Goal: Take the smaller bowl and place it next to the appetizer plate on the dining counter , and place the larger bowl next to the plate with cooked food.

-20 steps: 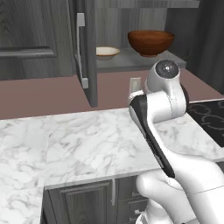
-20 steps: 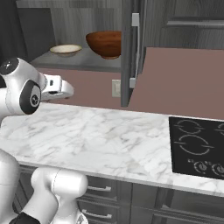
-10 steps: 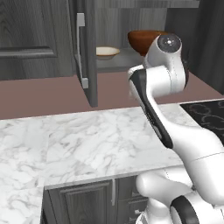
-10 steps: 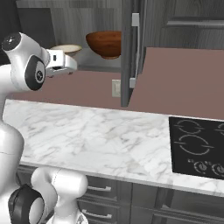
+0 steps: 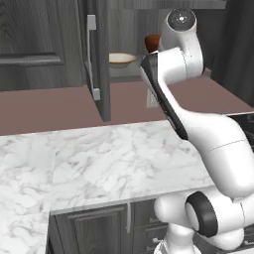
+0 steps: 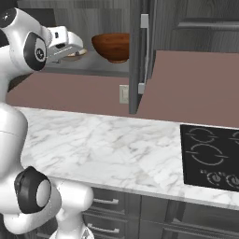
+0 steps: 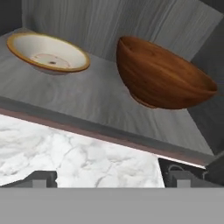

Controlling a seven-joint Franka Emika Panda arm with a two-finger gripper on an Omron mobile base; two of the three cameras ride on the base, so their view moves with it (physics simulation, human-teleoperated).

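Item: pincer point(image 6: 77, 50), jaws spread wide, nothing held; it has risen from above the marble tabletop point(image 6: 116, 149) to the open cabinet's shelf point(image 7: 100, 105), level with the bowls. Smaller bowl point(image 7: 48, 52) sits toward the shelf's left end; larger bowl point(image 7: 164, 78) near it toward the right end, apart. Judgement: reach phase only, neither bowl grasped yet; both placements remain outstanding.

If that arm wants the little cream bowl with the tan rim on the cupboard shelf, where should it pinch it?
Probably the rim. The small shallow cream bowl with the tan rim sits upright on the grey cabinet shelf, apart from the big reddish-brown bowl. Its near edge faces the open gripper, so one finger inside and one outside, coming from the front and slightly above, looks easiest.
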